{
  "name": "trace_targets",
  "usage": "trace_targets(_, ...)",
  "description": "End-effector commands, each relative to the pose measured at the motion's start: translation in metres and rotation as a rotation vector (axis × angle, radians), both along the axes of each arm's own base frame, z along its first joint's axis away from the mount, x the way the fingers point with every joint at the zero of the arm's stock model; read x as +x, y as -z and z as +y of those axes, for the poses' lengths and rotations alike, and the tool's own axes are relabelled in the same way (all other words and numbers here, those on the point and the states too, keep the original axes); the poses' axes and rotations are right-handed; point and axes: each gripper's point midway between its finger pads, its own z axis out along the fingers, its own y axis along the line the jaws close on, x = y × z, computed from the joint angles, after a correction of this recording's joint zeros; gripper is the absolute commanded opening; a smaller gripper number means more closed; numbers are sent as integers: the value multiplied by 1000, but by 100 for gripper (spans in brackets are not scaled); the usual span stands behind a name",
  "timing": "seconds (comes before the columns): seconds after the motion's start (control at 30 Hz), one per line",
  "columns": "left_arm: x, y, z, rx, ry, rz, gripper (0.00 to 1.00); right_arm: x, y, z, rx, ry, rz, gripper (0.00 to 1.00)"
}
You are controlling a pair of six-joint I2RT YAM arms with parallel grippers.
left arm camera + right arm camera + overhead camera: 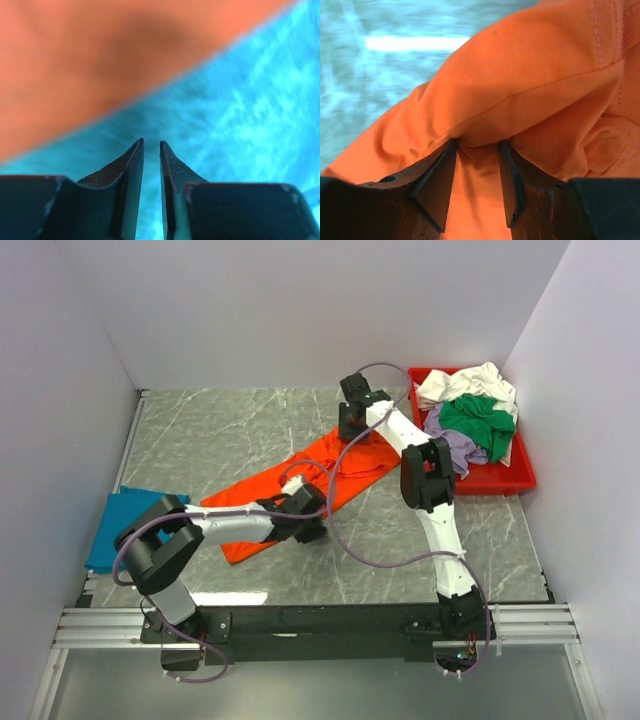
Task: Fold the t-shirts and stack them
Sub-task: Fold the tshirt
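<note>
Nearest you, at the lower left of the top view, the teal-blue t-shirt (112,525) lies flat by the left edge of the counter (220,430), with the left arm's elbow over its right side. Just right of it, your left gripper (308,528) is low over the near edge of the orange t-shirt (262,490). In the left wrist view its fingers (131,165) stand only a thin slit apart. Bare counter shows through the slit and nothing is caught in it. The orange cloth is a blur across the upper left of that view.

The orange t-shirt stretches on a slant from lower left toward the centre of the top view, rumpled and partly spread.

At its far end, just above centre, you find your right gripper (351,432) down on the cloth. In the right wrist view its fingers (437,175) are spread, their tips tucked under a raised fold of the orange t-shirt. Orange cloth lies in the gap between them and does not look squeezed.

Farthest, at the upper right, the red tray (508,481) holds a heap: a white t-shirt (465,382) on top, a green t-shirt (478,420) in the middle and a lavender t-shirt (455,447) at the near left.
</note>
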Motion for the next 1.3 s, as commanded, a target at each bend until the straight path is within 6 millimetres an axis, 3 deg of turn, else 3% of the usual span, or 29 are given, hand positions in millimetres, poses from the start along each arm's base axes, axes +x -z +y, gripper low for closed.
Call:
trace_targets(0.0, 3, -20, -40, -97, 7, -17, 26, -5, -4, 44, 74, -128, 2, 48)
trace_targets(0.03, 8, -29, -45, -101, 13, -30, 28, -5, -7, 48, 72, -134, -4, 48)
trace_targets(0.07, 9, -29, -38, -52, 24, -49, 29, -3, -12, 49, 60, -126, -12, 49)
trace_targets(0.13, 17, -51, -28, -25, 11, -115, 35, -2, -30, 49, 81, -107, -39, 50)
trace_targets(0.17, 23, -57, -18, 7, 14, -149, 37, -4, -30, 47, 82, -98, -41, 51)
trace_targets(0.3, 41, -71, 53, 212, -95, -236, 45, -2, -68, 30, 82, -16, -116, 56)
trace_targets(0.33, 43, -75, 66, 240, -112, -246, 45, -1, -90, 27, 97, 2, -152, 56)
trace_targets(0.43, 49, -71, 115, 382, -202, -240, 41, -9, -110, 12, 98, 78, -182, 57)
trace_targets(0.57, 53, -57, 154, 471, -269, -219, 36, -23, -120, 4, 141, 134, -197, 57)
trace_targets(0.67, 58, -39, 167, 491, -265, -169, 31, -33, -110, -2, 155, 157, -180, 56)
trace_targets(0.87, 52, -2, 165, 544, -207, -75, 23, -41, -78, -15, 156, 175, -108, 54)
trace_targets(1.07, 13, 33, 163, 515, -145, 40, 18, -43, -35, -25, 114, 183, -26, 54)
trace_targets(1.27, -30, 40, 142, 448, -76, 77, 18, -41, -6, -35, 56, 179, 28, 54)
